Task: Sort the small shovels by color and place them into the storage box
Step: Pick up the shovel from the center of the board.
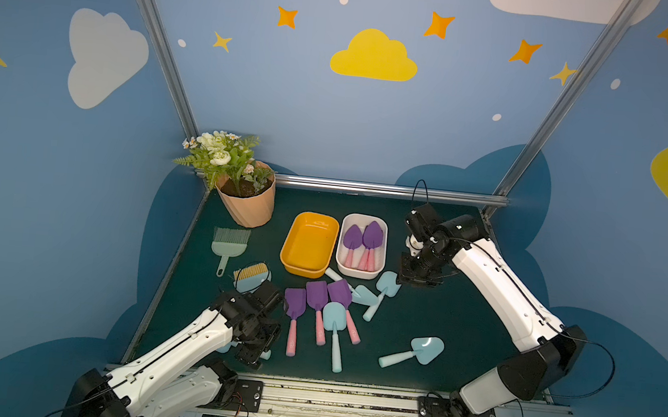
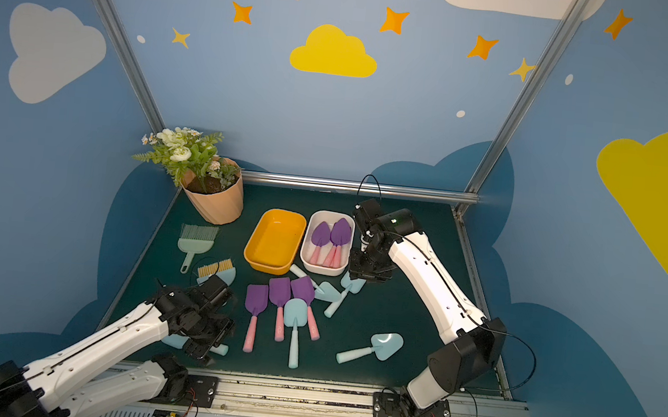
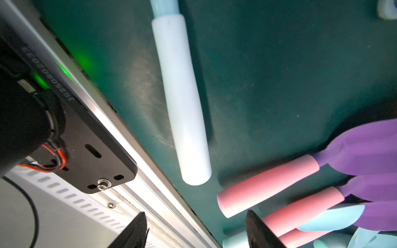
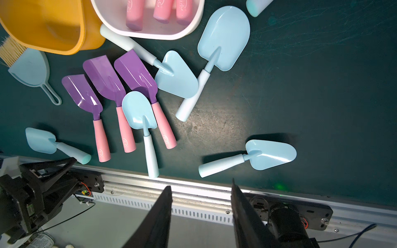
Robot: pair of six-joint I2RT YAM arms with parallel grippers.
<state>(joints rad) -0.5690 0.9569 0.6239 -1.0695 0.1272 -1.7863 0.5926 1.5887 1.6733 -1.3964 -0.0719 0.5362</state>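
Both claws stand open and empty, the left claw (image 3: 195,212) low near a blue shovel (image 3: 182,107) at the surface's (image 1: 437,332) front edge, the right claw (image 4: 200,183) beside the white box (image 1: 359,273). Purple shovels (image 1: 362,239) lie in that box, which touches the yellow box (image 1: 305,271); three purple ones (image 1: 316,297) and several blue ones (image 1: 414,351) lie loose on the surface

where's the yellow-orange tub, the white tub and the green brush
yellow-orange tub (image 1: 309,242), in a top view, bare floor
white tub (image 1: 356,273), in a top view, near wall
grey-green brush (image 1: 231,236), in a top view, bristles
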